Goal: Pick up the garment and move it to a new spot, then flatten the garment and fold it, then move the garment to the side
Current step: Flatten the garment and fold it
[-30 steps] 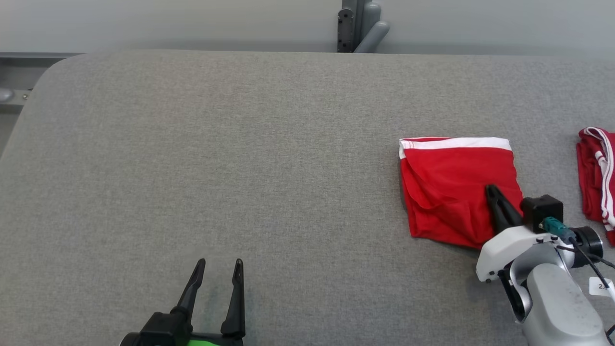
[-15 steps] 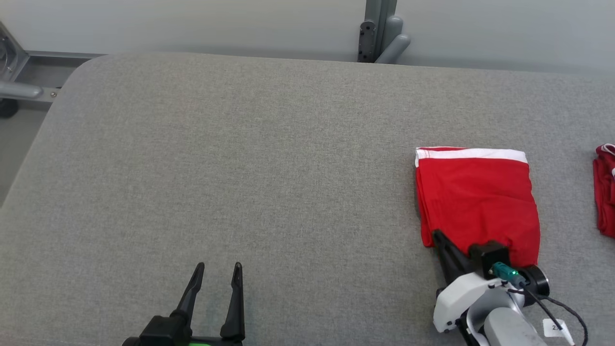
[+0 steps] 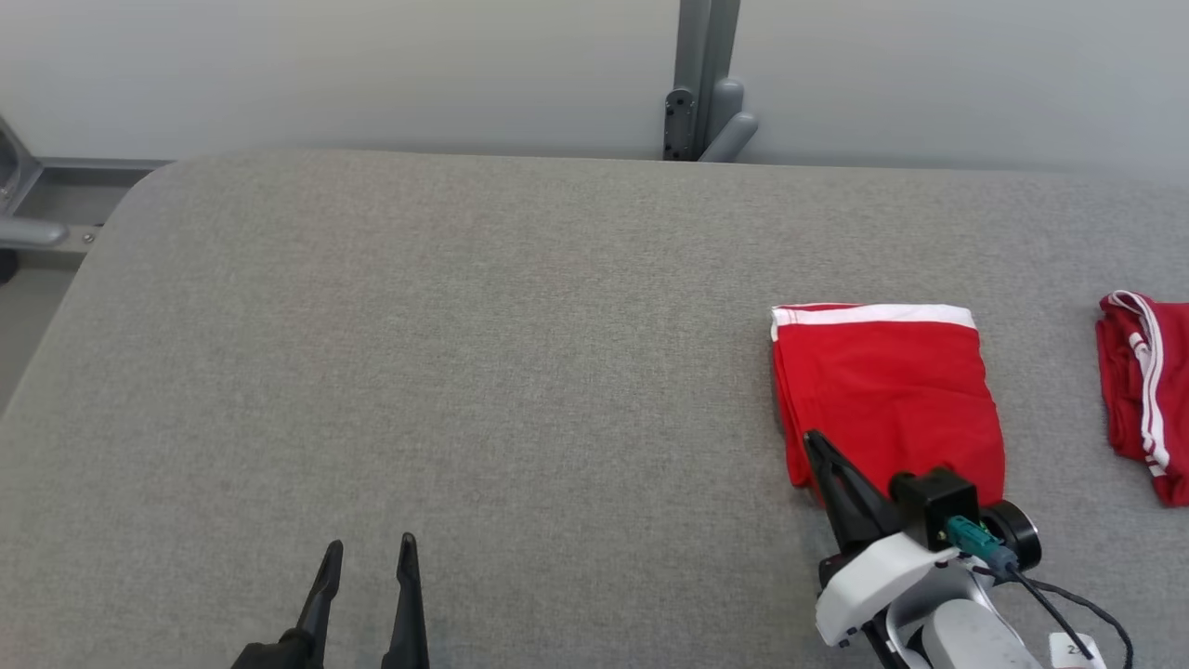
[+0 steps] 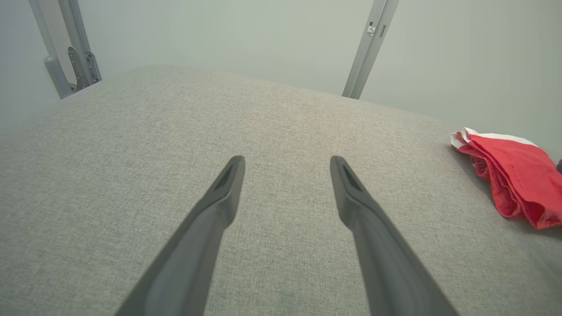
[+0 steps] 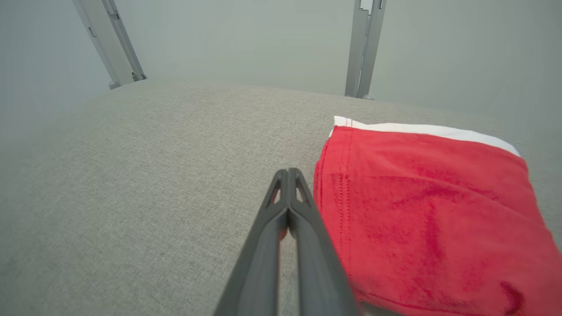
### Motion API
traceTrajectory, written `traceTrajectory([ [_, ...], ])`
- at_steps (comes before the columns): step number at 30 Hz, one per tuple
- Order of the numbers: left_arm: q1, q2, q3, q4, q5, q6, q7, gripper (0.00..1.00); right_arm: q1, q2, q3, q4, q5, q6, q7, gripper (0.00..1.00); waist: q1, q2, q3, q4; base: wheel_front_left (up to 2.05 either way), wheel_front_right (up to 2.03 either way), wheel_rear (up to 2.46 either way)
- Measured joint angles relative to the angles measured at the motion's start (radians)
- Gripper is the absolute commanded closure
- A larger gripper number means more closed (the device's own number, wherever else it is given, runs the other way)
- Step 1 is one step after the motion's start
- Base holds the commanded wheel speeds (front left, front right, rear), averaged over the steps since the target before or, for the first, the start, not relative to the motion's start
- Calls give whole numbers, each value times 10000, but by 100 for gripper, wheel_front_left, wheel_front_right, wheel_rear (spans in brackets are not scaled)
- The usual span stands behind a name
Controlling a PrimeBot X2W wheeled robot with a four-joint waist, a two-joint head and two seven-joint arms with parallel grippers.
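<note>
The garment (image 3: 892, 400) is red with a white band at its far edge. It lies folded in a flat rectangle on the right part of the grey padded table (image 3: 464, 325). My right gripper (image 3: 811, 437) is shut, its fingers lying low along the garment's near-left corner. The right wrist view has the closed fingertips (image 5: 287, 172) just left of the garment's (image 5: 430, 206) stitched edge. My left gripper (image 3: 369, 548) is open at the near edge with nothing between its fingers (image 4: 228, 184), and the garment (image 4: 518, 171) is far off to its right.
A second red garment with white stripes (image 3: 1143, 390) lies folded at the table's right edge. A grey metal post (image 3: 701, 84) stands behind the table's far edge. The table's rounded left corner (image 3: 139, 186) drops off to the floor.
My shut right gripper slid from the top of the garment toward its near-left corner, and the cloth lies smoother now. The head camera has shifted. The left gripper stays open.
</note>
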Motion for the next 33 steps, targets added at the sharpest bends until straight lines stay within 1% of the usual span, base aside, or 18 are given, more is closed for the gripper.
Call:
traceTrajectory([
  [4, 151, -4, 368, -38, 25, -52, 0, 0, 488, -242, -330, -1005, -111, 0, -2, 100, 0, 0, -188, -345, 0, 0, 0],
  [6, 198, -4, 543, -71, 21, -59, 0, 0, 719, -349, -575, -1471, -209, 0, -2, 65, 0, 0, -275, -533, 0, 0, 0],
  [7, 198, -2, 608, -86, 21, -92, 0, 0, 840, -408, -723, -1705, -244, 0, -2, 44, 0, 0, -317, -623, 0, 0, 0],
  [8, 197, -2, 654, -96, 21, -132, 0, 0, 968, -468, -901, -1900, -268, 0, -4, 1, 0, 0, -358, -710, 0, 0, 0],
  [11, 193, -4, 779, -69, 52, -265, 0, 0, 1383, -558, -1572, -2320, -282, 0, -4, 0, 0, 0, -469, -932, 0, 0, 0],
  [15, 192, -4, 869, 71, 199, -489, 0, 0, 1834, -596, -2462, -2537, -368, 0, -2, 0, 0, 0, -594, -1161, 0, 0, 0],
  [18, 186, -6, 865, 215, 318, -637, 0, 0, 2116, -571, -3089, -2476, -320, 0, -2, 0, 0, 0, -656, -1274, 0, 0, 0],
  [24, 170, -4, 989, 326, 309, -725, 0, 0, 2284, -589, -4013, -2263, -219, 0, -2, 0, 0, 0, -681, -1418, 0, 0, 0],
  [27, 182, -4, 949, 384, 288, -813, 0, 0, 2281, -627, -4211, -2173, -278, 0, -2, 0, 0, 0, -643, -1459, 0, 0, 0],
  [33, 198, -6, 943, 487, 360, -934, 0, 0, 2261, -679, -4048, -2190, -332, 0, -2, 0, 0, 0, -624, -1388, 0, 0, 0],
])
